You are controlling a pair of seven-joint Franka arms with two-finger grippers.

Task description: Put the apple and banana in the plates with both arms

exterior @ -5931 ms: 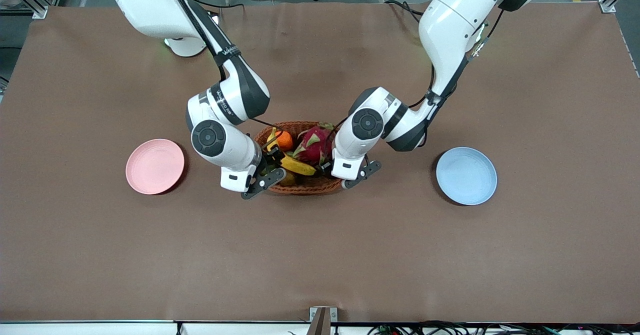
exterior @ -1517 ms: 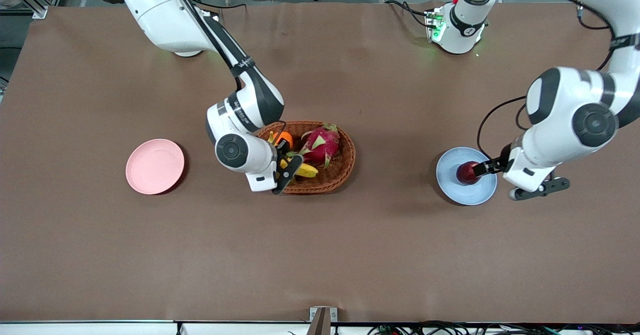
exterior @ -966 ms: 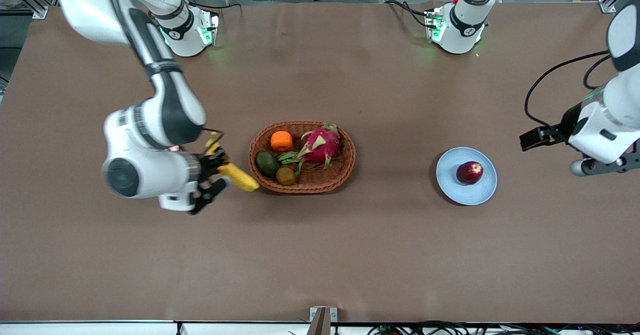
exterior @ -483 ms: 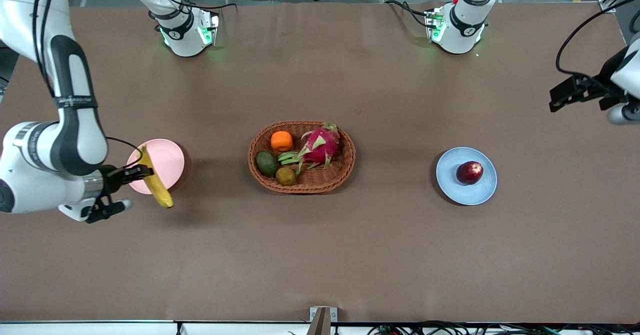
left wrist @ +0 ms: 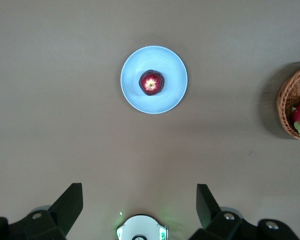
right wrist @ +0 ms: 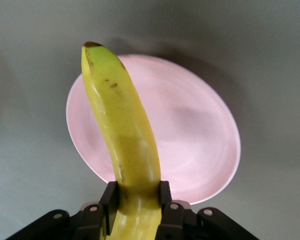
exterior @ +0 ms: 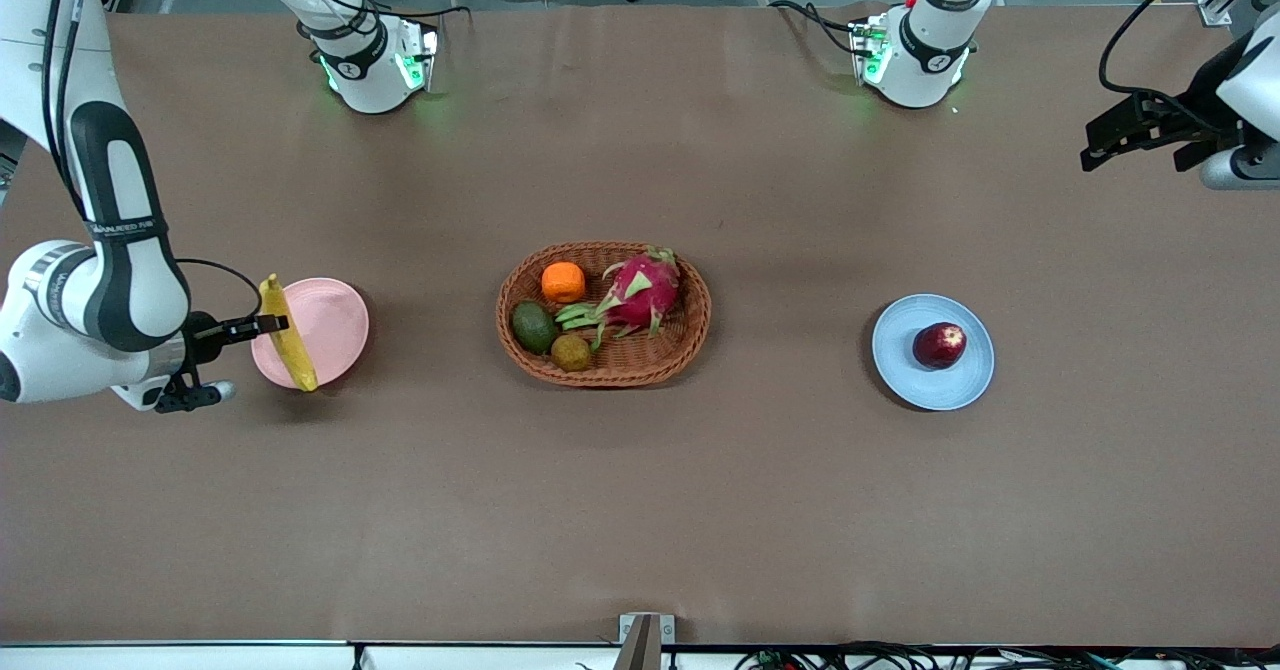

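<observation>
My right gripper (exterior: 265, 326) is shut on the yellow banana (exterior: 288, 338) and holds it over the edge of the pale pink plate (exterior: 330, 325). In the right wrist view the banana (right wrist: 125, 130) sits between my fingers above the pink plate (right wrist: 190, 135). The dark red apple (exterior: 938, 345) lies on the light blue plate (exterior: 965, 375). It also shows in the left wrist view (left wrist: 151, 82) on the blue plate (left wrist: 172, 92). My left gripper (exterior: 1110, 140) is open and empty, high over the table at the left arm's end.
An oval wicker basket (exterior: 690, 335) stands mid-table with an orange (exterior: 562, 281), a pink dragon fruit (exterior: 640, 290), an avocado (exterior: 534, 326) and a small brown fruit (exterior: 571, 352). The basket edge (left wrist: 288, 107) shows in the left wrist view.
My right gripper carried the banana from the basket to over the pink plate. My left gripper let go of the apple on the blue plate and rose away.
</observation>
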